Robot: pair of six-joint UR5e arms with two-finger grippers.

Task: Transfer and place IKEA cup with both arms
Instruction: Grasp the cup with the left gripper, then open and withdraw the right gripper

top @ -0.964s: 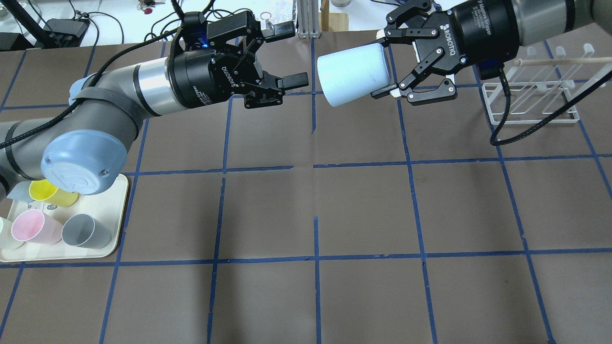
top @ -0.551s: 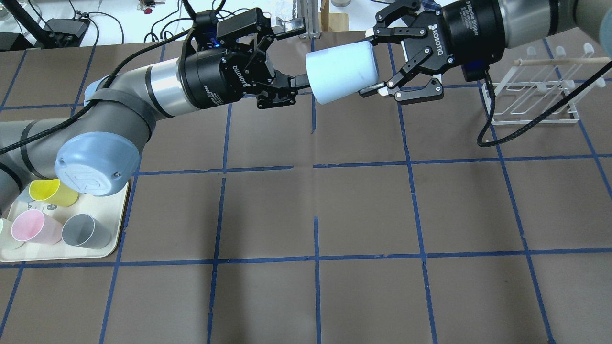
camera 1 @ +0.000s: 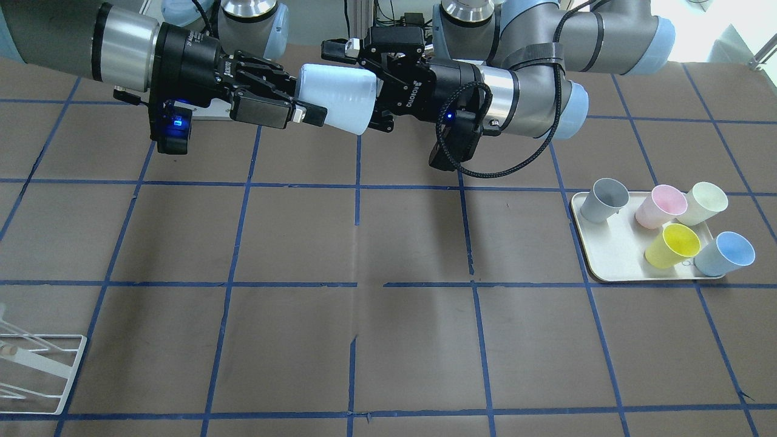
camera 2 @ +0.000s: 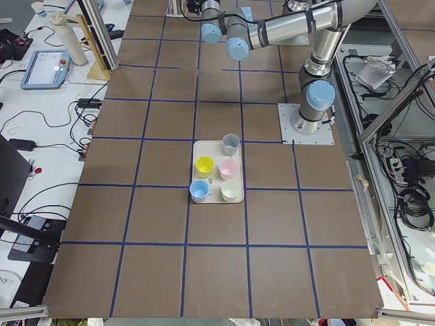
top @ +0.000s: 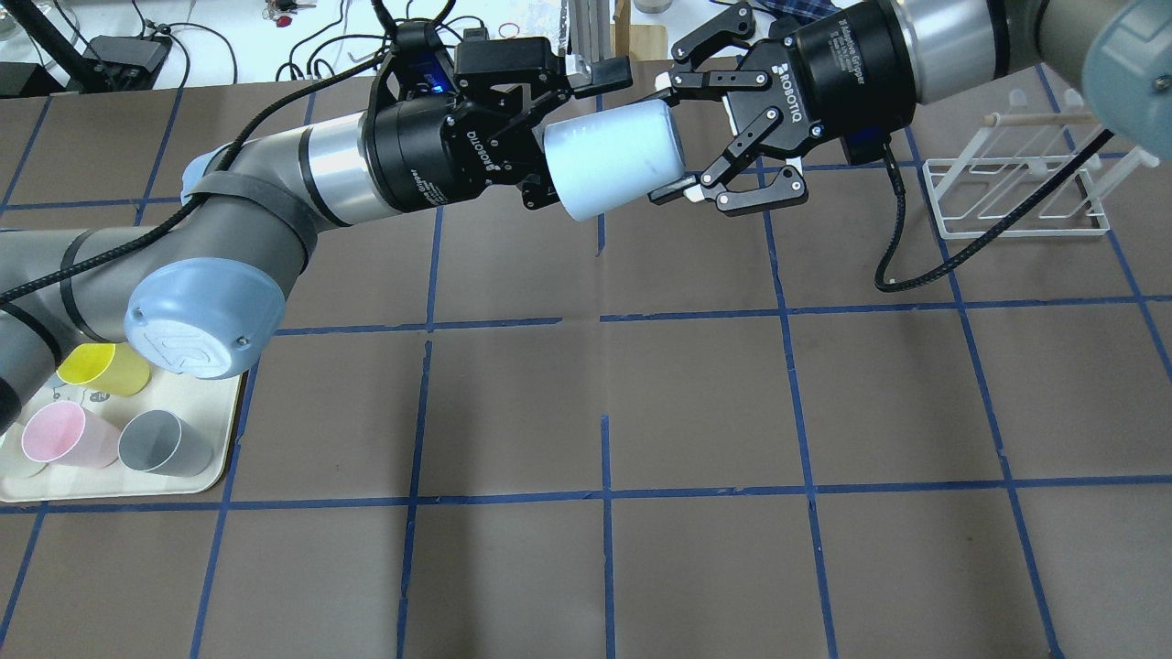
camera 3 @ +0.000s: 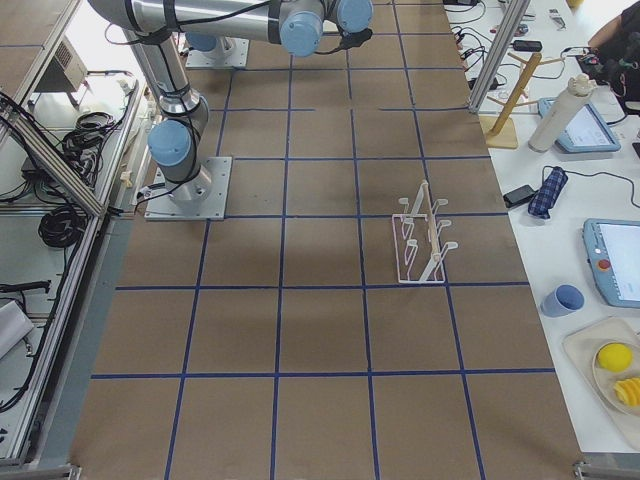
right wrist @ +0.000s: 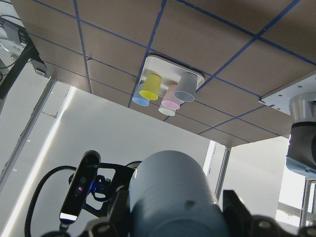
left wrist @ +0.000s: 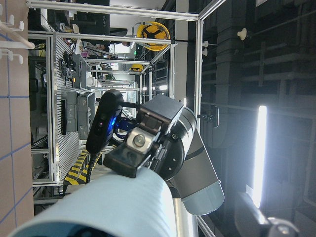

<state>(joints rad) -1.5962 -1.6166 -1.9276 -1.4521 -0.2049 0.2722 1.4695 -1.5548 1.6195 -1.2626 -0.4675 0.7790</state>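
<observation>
The IKEA cup is pale blue and lies on its side in the air over the table's far middle; it also shows in the front view. My right gripper is shut on its narrow end, fingers on the near and far sides. My left gripper is open and straddles the cup's wide end; its upper finger stands clear of the cup wall and the lower one is hidden. The cup fills the bottom of the left wrist view and of the right wrist view. Its pale blue twin stands on the tray.
A cream tray at the near left holds grey, yellow and pink cups, partly under my left elbow. A white wire rack stands at the far right.
My right gripper has carried the cup leftward. My left gripper has moved right, and its open fingers have come from short of the cup to around its wide end.
</observation>
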